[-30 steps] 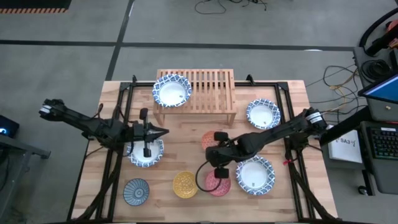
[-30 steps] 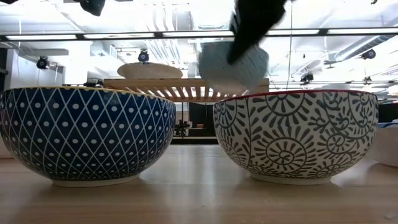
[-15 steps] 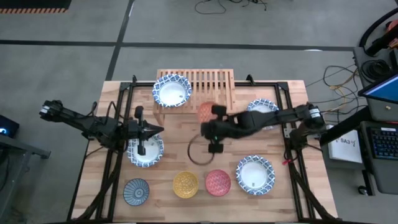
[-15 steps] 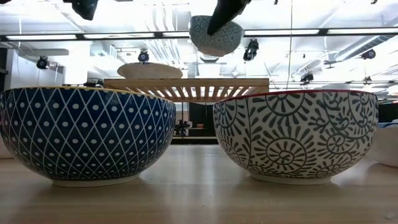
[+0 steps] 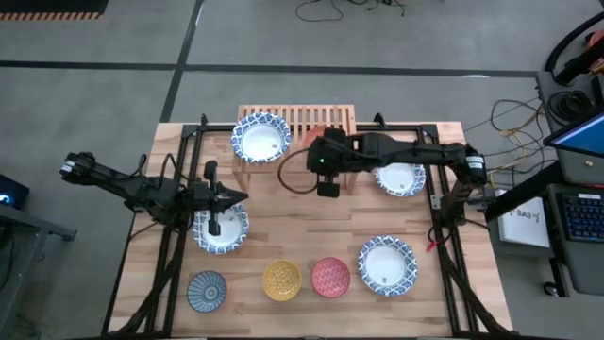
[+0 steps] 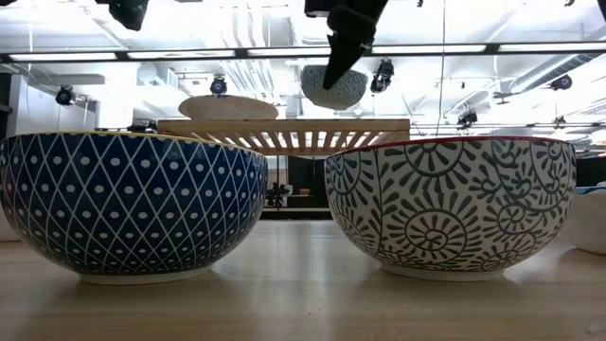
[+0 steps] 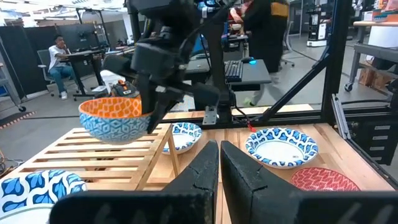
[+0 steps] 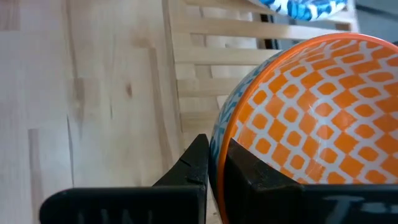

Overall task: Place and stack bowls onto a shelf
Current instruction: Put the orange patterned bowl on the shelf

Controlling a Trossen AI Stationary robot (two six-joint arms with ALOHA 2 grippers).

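Note:
My right gripper (image 5: 319,149) is shut on the small orange bowl (image 5: 314,138) and holds it in the air over the middle of the light-wood shelf (image 5: 326,121). A white bowl with a blue rim (image 5: 262,138) sits on the shelf's left end. Three more white bowls (image 5: 401,176) (image 5: 386,264) (image 5: 222,232) stand on the table. The grey-blue (image 5: 207,290), yellow (image 5: 281,280) and red (image 5: 330,277) bowls stand in a row near the near edge. My left gripper (image 5: 238,198) is shut and hangs over the left white bowl's far side. My right gripper pinches the orange bowl's rim (image 8: 225,134), one finger (image 8: 198,163) on the blue outer wall and the other (image 8: 245,171) inside on the orange lining. In the left wrist view the fingers come down onto the rim from above. The bowl (image 7: 118,118) hangs clear above the slats, about upright.
The shelf's right part (image 5: 342,121) has bare slats. In the low view the yellow bowl (image 6: 133,204) and the red bowl (image 6: 450,204) fill the foreground, with the shelf (image 6: 284,128) behind them. Black frame rails run along both table sides. People sit and stand in the room beyond.
My right gripper has carried the orange bowl from above the middle of the table toward the far edge, and now holds it over the shelf. It has stayed shut on the bowl's rim throughout. The left arm has kept still.

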